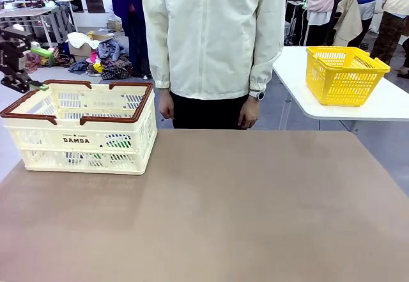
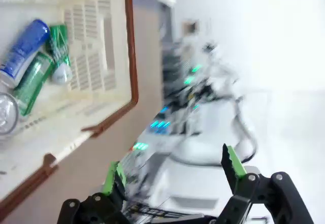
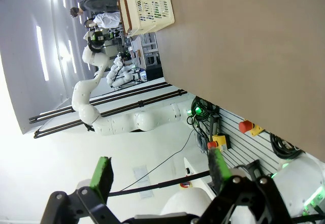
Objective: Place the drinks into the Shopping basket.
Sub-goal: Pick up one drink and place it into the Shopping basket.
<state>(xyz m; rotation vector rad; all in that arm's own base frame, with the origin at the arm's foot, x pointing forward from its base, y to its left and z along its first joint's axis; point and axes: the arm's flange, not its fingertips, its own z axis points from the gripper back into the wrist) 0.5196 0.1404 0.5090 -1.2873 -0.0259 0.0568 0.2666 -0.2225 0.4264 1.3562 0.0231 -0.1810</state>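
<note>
Green and blue drinks (image 2: 31, 71) lie flat inside your Shopping basket (image 1: 83, 125), down-right of the left gripper (image 2: 175, 176), which is nearer, jaws wide, empty; right gripper (image 3: 160, 176) gapes too, well away.

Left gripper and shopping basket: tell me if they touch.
Apart. The left wrist view shows the left gripper open and empty, bare table between its green pads and the shopping basket.

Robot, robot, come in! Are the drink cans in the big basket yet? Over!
Left gripper jaws open, empty. Right gripper jaws open, empty. Blue and green metal drink cans lying inside the cream lattice shopping basket with reddish-brown rim. Nothing in the way.
</note>
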